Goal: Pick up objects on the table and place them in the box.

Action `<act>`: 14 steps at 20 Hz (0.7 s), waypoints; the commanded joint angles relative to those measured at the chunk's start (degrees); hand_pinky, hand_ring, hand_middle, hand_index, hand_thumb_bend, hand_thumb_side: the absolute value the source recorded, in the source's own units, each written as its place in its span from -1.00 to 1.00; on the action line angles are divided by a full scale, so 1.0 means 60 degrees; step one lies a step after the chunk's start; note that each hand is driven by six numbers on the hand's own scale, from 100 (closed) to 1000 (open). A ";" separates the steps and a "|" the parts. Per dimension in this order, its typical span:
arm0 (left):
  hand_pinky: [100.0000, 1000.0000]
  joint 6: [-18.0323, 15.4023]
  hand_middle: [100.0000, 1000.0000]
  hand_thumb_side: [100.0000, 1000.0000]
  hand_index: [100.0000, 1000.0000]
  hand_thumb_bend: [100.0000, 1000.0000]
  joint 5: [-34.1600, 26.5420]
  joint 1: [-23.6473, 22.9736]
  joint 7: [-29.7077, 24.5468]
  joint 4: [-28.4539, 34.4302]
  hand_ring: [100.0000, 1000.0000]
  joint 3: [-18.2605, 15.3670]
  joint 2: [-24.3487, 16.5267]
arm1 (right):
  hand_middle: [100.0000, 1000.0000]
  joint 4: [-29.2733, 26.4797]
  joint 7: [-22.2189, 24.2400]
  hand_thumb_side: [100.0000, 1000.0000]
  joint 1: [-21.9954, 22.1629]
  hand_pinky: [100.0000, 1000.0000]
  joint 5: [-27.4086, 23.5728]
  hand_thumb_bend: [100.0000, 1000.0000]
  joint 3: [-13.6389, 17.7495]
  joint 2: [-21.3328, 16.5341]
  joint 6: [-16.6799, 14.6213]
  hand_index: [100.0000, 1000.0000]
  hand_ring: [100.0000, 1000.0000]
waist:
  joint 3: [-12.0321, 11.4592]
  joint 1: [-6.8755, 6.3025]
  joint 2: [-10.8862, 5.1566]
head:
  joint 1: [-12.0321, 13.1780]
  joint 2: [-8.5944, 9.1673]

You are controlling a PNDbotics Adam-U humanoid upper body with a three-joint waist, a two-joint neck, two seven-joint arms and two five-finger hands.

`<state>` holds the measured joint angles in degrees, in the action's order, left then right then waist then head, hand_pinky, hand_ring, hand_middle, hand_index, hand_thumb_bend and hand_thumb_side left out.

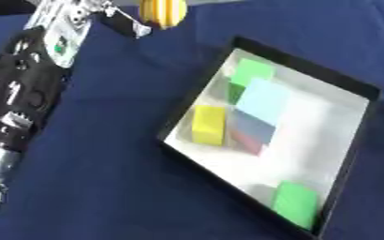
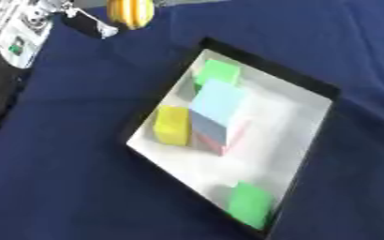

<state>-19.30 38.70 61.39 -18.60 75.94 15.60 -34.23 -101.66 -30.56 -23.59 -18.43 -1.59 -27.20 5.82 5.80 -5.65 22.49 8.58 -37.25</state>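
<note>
A yellow ball with pale stripes [image 1: 163, 11] is at the top edge, a faint shadow on the blue cloth below it. My left arm runs up the left side, and my left hand [image 1: 128, 23] is curled on the ball, a dark finger with a pale tip against its lower left side. The rest of the hand is cut off by the frame's edge. To the right stands the black-rimmed box [image 1: 355, 140] with a white floor. It holds a green block [image 1: 251, 71], a light blue block [image 1: 263, 101] lying on a pink one, a yellow block [image 1: 209, 124] and a second green block [image 1: 296, 202].
Dark blue cloth [image 1: 105, 164] covers the table all round the box. My left forearm [image 1: 19, 103], black with silver parts, fills the left edge.
</note>
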 commanded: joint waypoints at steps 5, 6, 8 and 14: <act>0.22 0.0814 0.08 -1.00 0.22 -0.48 -0.2134 -0.0381 -0.1813 0.3519 0.23 0.0941 -0.0526 | 0.36 -0.0195 -0.0139 -0.06 0.0067 0.56 -0.0010 -1.00 0.0221 -0.0379 -0.0038 0.57 0.48 | -0.0215 0.0186 -0.0491 | -0.0402 -0.0121; 0.22 0.0978 0.08 -1.00 0.22 -0.46 -0.2202 -0.0419 -0.1851 0.3730 0.23 0.0925 -0.0426 | 0.36 -0.0192 -0.0166 -0.06 0.0088 0.56 -0.0013 -1.00 0.0245 -0.0377 -0.0049 0.57 0.48 | -0.0266 0.0186 -0.0499 | -0.0490 -0.0142; 0.22 0.1207 0.08 -1.00 0.23 -0.48 -0.2204 -0.0459 -0.1951 0.4033 0.23 0.0982 -0.0231 | 0.36 -0.0185 -0.0189 -0.06 0.0106 0.56 -0.0007 -1.00 0.0261 -0.0366 -0.0065 0.57 0.48 | -0.0329 0.0188 -0.0515 | -0.0645 -0.0152; 0.22 0.1373 0.06 -1.00 0.22 -0.53 -0.1909 -0.0462 -0.2093 0.4062 0.20 0.1121 0.0472 | 0.36 -0.0172 -0.0207 -0.06 0.0176 0.56 0.0006 -1.00 0.0277 -0.0374 -0.0072 0.57 0.48 | -0.0401 0.0211 -0.0547 | -0.0864 -0.0126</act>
<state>-11.36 26.91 57.95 -31.13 99.67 22.50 -31.46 -101.67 -31.63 -22.13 -18.43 -0.55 -27.67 5.42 3.45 -5.50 21.90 3.71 -38.16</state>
